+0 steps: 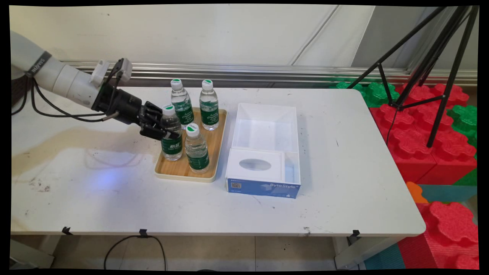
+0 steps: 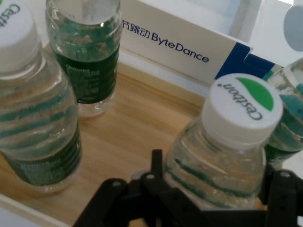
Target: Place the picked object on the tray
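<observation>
Clear bottles (image 1: 171, 133) wear dark green labels and white caps (image 2: 242, 109) marked with a green leaf shape. The tray (image 1: 218, 141) is pale wood grain with a cream rim. The box (image 1: 263, 188) is white — its front band blue. White desk (image 1: 344, 183), brown-stained at its left edge; black claw (image 1: 162, 127).

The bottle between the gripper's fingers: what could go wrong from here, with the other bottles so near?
1. The gripper is around the near-left bottle on the wooden tray. The front bottle stands close beside it, so a sideways move may knock that one over.
2. The grip looks high, near the shoulder; the smooth plastic might slip or tilt.
3. The two back bottles and the white box also leave little room.
</observation>
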Controlling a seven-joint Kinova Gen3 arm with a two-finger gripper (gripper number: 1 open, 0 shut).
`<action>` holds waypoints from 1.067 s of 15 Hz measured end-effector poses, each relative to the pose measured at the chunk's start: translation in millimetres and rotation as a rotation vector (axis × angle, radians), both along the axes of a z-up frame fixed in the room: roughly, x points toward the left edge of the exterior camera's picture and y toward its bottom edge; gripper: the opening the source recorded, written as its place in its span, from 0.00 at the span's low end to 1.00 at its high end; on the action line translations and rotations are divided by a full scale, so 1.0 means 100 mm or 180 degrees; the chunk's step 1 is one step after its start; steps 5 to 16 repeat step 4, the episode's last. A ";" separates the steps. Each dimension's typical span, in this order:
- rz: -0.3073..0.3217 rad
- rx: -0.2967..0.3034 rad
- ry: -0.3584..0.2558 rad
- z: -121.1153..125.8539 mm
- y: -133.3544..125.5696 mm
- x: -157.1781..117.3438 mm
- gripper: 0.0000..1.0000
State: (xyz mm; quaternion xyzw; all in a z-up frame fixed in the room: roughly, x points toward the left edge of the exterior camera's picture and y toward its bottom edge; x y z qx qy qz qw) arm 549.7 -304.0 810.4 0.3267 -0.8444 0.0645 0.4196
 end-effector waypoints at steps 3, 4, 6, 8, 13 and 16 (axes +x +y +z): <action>-0.0020 -0.0044 0.0019 0.00 0.00 -0.03 1.00; -0.0034 -0.0059 0.0026 0.02 0.00 -0.03 1.00; -0.0034 -0.0059 0.0026 0.02 0.00 -0.03 1.00; -0.0034 -0.0059 0.0026 0.02 0.00 -0.03 1.00; -0.0034 -0.0059 0.0026 0.02 0.00 -0.03 1.00; -0.0034 -0.0059 0.0026 0.02 0.00 -0.03 1.00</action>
